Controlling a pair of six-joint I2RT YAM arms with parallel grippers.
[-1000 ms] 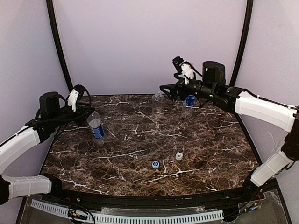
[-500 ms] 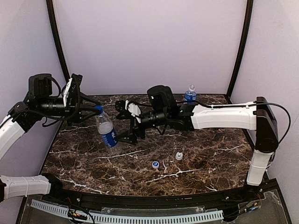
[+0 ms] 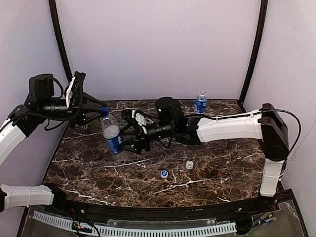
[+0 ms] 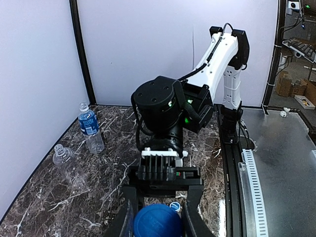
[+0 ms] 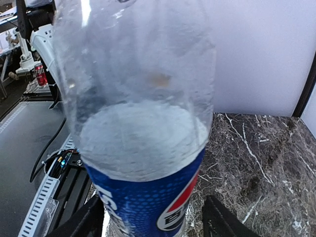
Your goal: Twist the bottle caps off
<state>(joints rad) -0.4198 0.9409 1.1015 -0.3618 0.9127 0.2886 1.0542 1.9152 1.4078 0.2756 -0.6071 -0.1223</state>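
My left pincer (image 3: 98,109) was clamped on the dark blue cap (image 4: 158,223) of a tilted blue-labelled bottle (image 3: 112,134). My right pincer (image 5: 154,222) had its fingers apart on either side of that bottle's label, a gap showing beside one of them. On the table (image 3: 227,163), a second labelled bottle (image 3: 200,102) stood upright at the far side with the unlabelled bottle (image 4: 66,164) near it, and a white cap (image 3: 189,165) and a blue-and-white cap (image 3: 164,174) lay loose, close together, toward the near edge.
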